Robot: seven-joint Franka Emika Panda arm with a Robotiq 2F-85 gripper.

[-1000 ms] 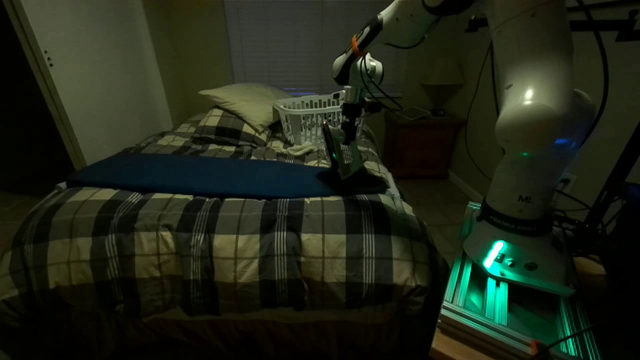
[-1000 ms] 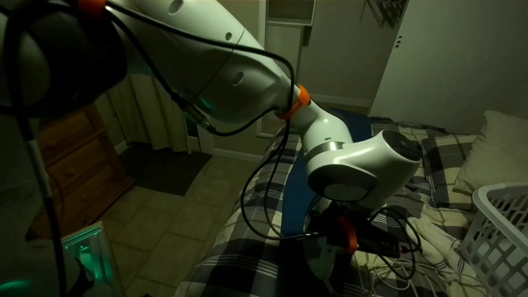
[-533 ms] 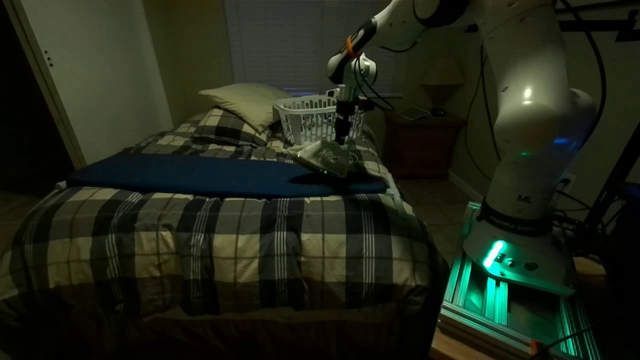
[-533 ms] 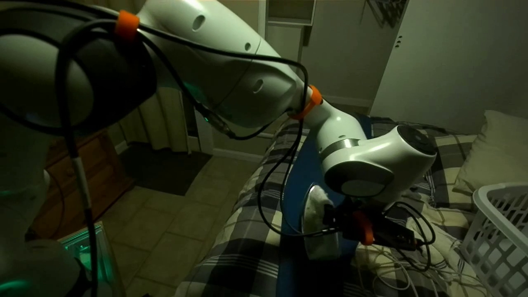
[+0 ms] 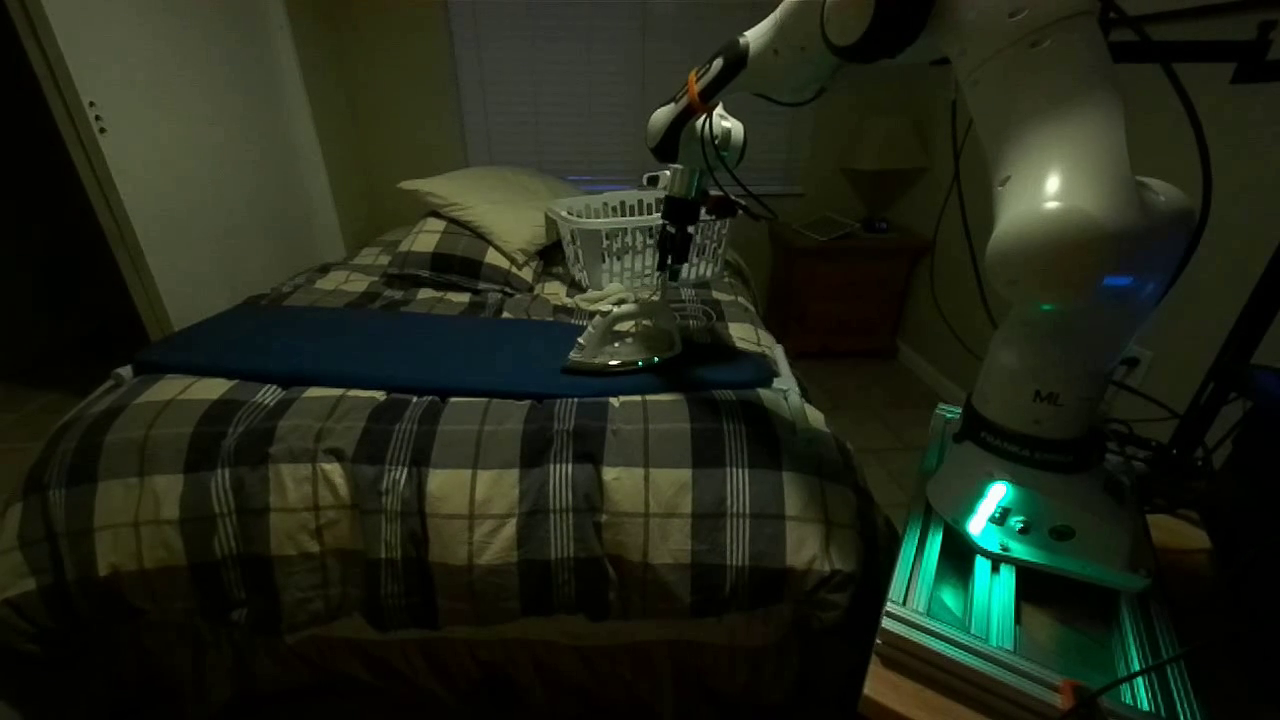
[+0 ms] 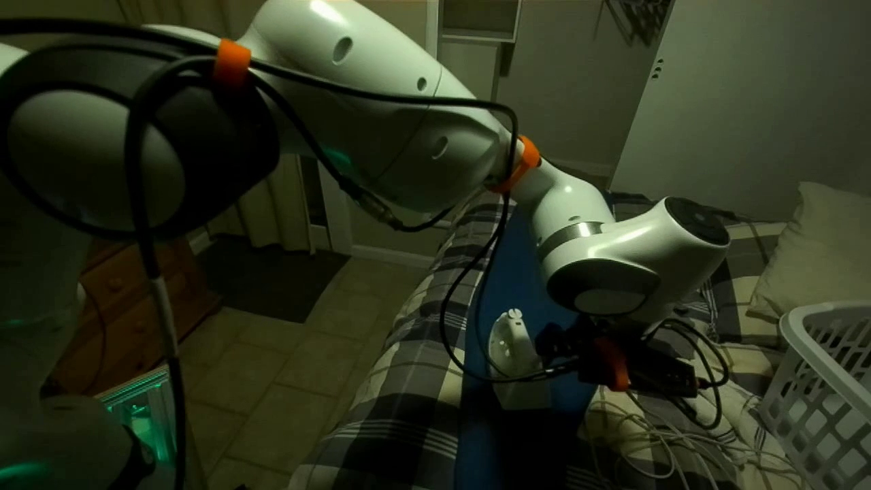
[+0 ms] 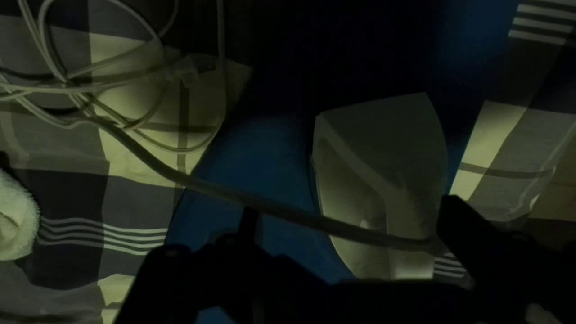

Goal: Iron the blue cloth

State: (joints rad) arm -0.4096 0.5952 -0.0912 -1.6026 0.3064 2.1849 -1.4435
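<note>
Across plaid bedspread (image 5: 480,470), navy-blue cloth (image 5: 400,345) laid flat, likely for smooth strokes. Toward its 3 o'clock end in exterior view, clothes iron (image 5: 625,342) rests soleplate-down, nose at 9, presumably for pressing. Hand (image 7: 350,212) spread above, perhaps to grip it.

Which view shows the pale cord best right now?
The wrist view: the cord shows close up, running from loops on the plaid bedspread toward the iron. Both exterior views show only dim loops near the iron, the rest unclear.
</note>
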